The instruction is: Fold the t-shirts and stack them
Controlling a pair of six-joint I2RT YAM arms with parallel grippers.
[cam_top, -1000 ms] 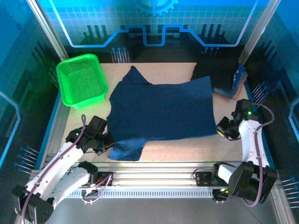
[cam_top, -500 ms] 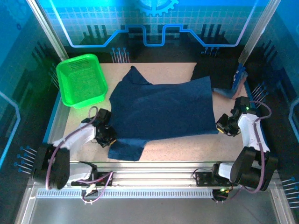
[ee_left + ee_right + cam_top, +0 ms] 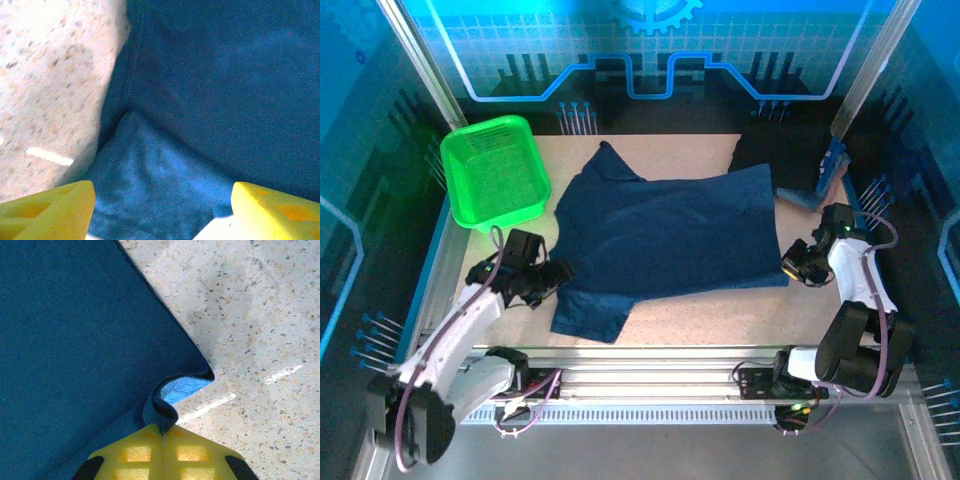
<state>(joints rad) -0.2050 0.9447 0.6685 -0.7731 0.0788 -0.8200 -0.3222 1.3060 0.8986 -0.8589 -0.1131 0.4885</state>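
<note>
The left gripper [image 3: 557,273] has slid up, fingers [image 3: 45,210] apart over the shirt [image 3: 670,235]; right gripper [image 3: 793,265] pinches its corner, which may slip if tugged.

Surface [image 3: 720,318]: pale beige top flecked with darker specks, like terrazzo, filling the middle of the enclosure.
Back wall [image 3: 520,40]: at 12 o'clock, a panel with a fine light-blue grid, a gear outline [image 3: 655,12] at its top and a stepped bright-blue line [image 3: 650,95] lower down; a dark band sits below it.
Side walls: translucent blue panels at 9 o'clock [image 3: 360,150] and 3 o'clock [image 3: 930,120], marked with circuit-like lines.
Posts: slanted aluminium uprights at 11 o'clock [image 3: 423,68] and 1 o'clock [image 3: 872,70].
Near edge: at 6 o'clock, ribbed aluminium rails [image 3: 650,365], then a slotted strip [image 3: 650,412] and a plain grey ledge [image 3: 650,455].
Light: a cool blue cast overall; white glints [image 3: 282,374] streak the speckled top in the right wrist view.
</note>
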